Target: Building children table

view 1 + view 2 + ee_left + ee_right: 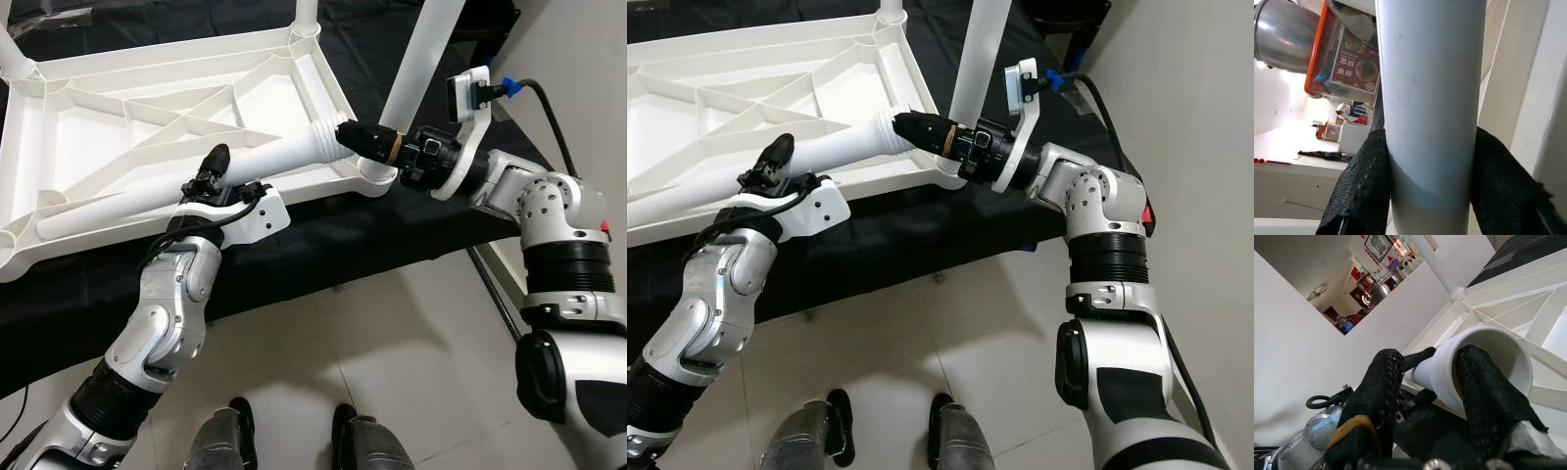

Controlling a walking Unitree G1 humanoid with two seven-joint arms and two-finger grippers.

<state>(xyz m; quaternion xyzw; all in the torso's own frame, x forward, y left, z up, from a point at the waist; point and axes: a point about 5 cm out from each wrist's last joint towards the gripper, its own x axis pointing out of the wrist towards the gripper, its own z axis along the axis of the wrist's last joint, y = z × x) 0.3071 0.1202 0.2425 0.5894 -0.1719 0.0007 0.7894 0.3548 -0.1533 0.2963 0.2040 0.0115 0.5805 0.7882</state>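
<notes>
The white plastic table [176, 54] lies upside down on a black cloth, with upright legs [421, 49] fitted at its corners. A loose white leg [274, 155] lies slanted across its ribbed underside. My left gripper [211, 168] is shut around the leg's middle, and its black fingers [1359, 191] press both sides of the tube [1430, 98]. My right gripper [355, 137] is partly open at the leg's ridged open end [1488, 340], near the table's front right corner. One finger [1484, 396] sits inside the hollow end and the other outside.
The black cloth [294, 245] hangs over the front edge of the support. Pale floor tiles [411, 362] and my feet [230, 436] are below. A white wall [1205, 117] stands close on the right, with a metal rod [495, 294] along the floor.
</notes>
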